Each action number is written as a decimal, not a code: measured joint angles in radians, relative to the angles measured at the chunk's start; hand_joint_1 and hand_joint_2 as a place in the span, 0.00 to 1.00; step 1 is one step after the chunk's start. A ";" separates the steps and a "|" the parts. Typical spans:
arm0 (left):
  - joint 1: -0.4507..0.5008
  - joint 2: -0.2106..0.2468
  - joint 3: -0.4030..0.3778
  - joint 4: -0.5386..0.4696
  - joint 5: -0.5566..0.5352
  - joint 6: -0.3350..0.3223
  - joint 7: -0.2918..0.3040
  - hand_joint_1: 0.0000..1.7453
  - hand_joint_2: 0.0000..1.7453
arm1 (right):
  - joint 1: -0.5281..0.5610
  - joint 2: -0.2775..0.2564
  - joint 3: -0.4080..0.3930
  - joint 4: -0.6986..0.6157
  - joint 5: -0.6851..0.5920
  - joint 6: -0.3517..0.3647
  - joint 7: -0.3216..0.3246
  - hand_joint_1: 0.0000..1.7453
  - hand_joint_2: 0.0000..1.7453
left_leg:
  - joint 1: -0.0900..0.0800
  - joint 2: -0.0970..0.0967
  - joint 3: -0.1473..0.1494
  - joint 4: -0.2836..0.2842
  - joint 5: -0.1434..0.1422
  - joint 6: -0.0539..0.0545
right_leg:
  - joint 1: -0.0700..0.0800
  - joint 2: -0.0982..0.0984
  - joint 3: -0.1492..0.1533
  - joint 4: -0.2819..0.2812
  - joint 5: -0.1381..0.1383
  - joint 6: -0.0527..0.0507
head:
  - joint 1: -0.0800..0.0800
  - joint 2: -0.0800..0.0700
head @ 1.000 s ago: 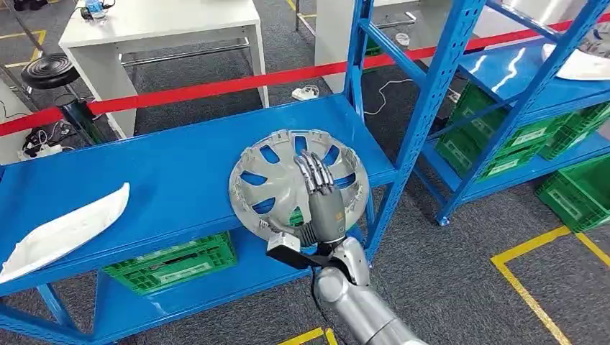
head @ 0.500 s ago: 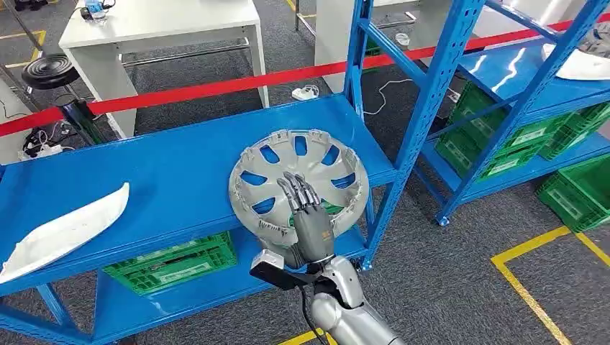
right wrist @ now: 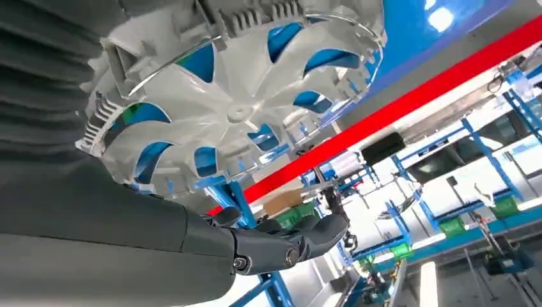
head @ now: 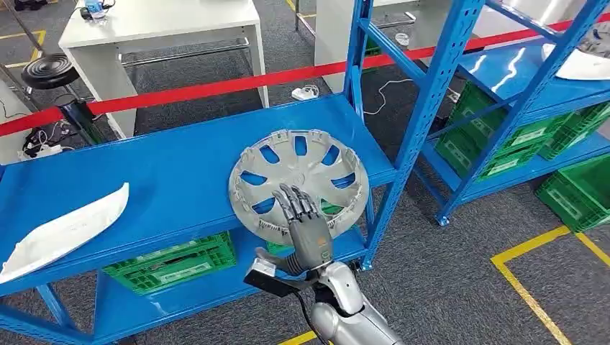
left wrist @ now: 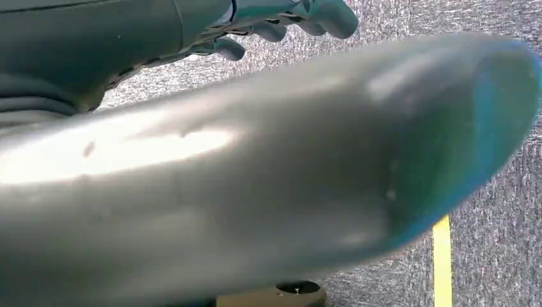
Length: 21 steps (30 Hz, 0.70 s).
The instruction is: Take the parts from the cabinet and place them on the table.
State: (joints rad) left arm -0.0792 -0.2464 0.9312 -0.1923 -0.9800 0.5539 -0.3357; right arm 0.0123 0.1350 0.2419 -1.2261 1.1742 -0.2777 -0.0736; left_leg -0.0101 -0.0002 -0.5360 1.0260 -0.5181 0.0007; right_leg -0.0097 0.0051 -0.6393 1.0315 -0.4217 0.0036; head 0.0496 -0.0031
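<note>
**Item: hubcap** (head: 298, 185) — grey moulded plastic wheel cover, round, shallowly dished, with radiating spokes and teardrop cut-outs through which the blue beneath shows. It lies inner face up; the right wrist view shows ribbed clips and a thin wire ring along the rim. Location: flat on the blue shelf (head: 165, 180), at its front right corner, the near rim overhanging the edge just beside the blue upright (head: 424, 115).

**Right hand** (head: 302, 219) — dark fingers straight and slightly apart, holding nothing, palm down over the near rim; contact cannot be told from the head view. **Left hand** (left wrist: 281, 16) — fingers open, nearly straight, above grey carpet, nothing seen in them.

**Handling note (judgement)** — the step in hand looks like securing the cover. The overhanging rim is probably the best purchase: thumb under, fingers over a solid spoke, not through a cut-out where clips could snag. Thin plastic will likely flex, so a firm hold close to the rim, then a level lift clear of the upright.

**Also on the shelf** — a white, smooth, curved panel (head: 61, 230) at the far left end, well apart. Green slatted crates (head: 173, 262) (rigid plastic) sit below. A white worktop (head: 158, 21) stands beyond the red barrier tape (head: 216, 86).
</note>
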 joint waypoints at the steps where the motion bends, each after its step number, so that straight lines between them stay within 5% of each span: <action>1: 0.000 0.000 0.000 0.000 0.000 -0.003 -0.002 0.00 0.00 | 0.000 0.000 0.000 0.000 0.002 0.004 -0.001 0.00 1.00 | 0.000 0.000 0.000 0.000 0.000 0.000 | 0.000 0.000 0.000 0.000 0.000 0.000 | 0.000 0.000; 21: 0.000 -0.003 0.000 0.000 -0.006 -0.013 -0.009 0.00 0.00 | 0.000 -0.031 -0.012 0.023 0.227 0.028 0.134 0.00 1.00 | 0.000 0.000 0.000 0.000 0.000 0.000 | 0.000 0.000 0.000 0.000 0.000 0.000 | 0.000 0.000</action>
State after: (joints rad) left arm -0.0794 -0.2491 0.9316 -0.1919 -0.9857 0.5413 -0.3445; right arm 0.0121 0.1045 0.2297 -1.2032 1.4015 -0.2495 0.0603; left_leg -0.0101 -0.0002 -0.5360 1.0260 -0.5182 0.0007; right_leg -0.0097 0.0051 -0.6395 1.0314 -0.4217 0.0036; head 0.0496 -0.0030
